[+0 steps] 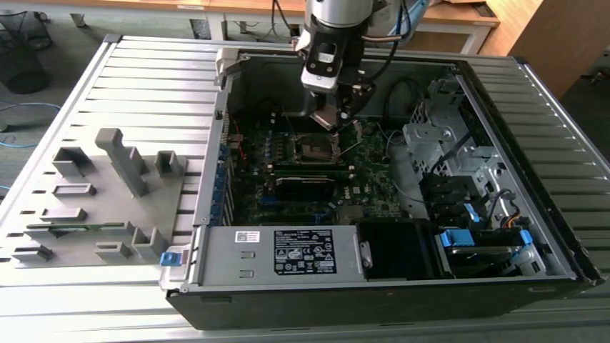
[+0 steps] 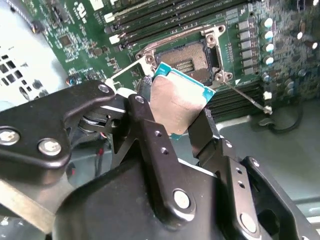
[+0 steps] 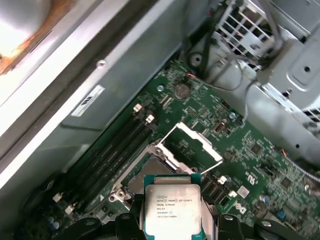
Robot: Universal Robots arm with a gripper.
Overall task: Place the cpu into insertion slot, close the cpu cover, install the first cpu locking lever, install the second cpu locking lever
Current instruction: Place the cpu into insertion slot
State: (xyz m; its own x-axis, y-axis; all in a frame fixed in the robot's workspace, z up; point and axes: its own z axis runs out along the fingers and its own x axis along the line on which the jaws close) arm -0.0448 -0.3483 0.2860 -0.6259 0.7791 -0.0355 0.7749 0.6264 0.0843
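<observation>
Black fingers of the claw point(image 2: 176, 105) fill the foreground in the second wrist view, closed on two opposite edges of the chip point(image 2: 186, 92). The chip hangs tilted in the air just short of the socket point(image 2: 192, 57), not touching it. The first wrist view shows the same grip, with the chip point(image 3: 172, 210) facing up between the fingers and the socket point(image 3: 142, 175) just beyond it.

From where I stand, none of the four steps looks finished. The socket is bare, with its dark bed of contacts showing. The metal frame cover point(image 3: 197, 139) stands raised off the socket, hinged back. One thin wire lever point(image 2: 247, 97) sticks out loose from the socket's corner. I cannot make out the other lever for sure. So seating the chip, closing the cover and fastening both levers all remain.

In the exterior view the arm reaches down into the open computer case point(image 1: 562, 257), the claw point(image 1: 336, 118) hovering just over the socket point(image 1: 315, 148) on the green board point(image 1: 367, 182).

As for writing, the chip's metal top carries several lines of small dark print. A white label point(image 1: 300, 251) with black print sits on the grey power box.
</observation>
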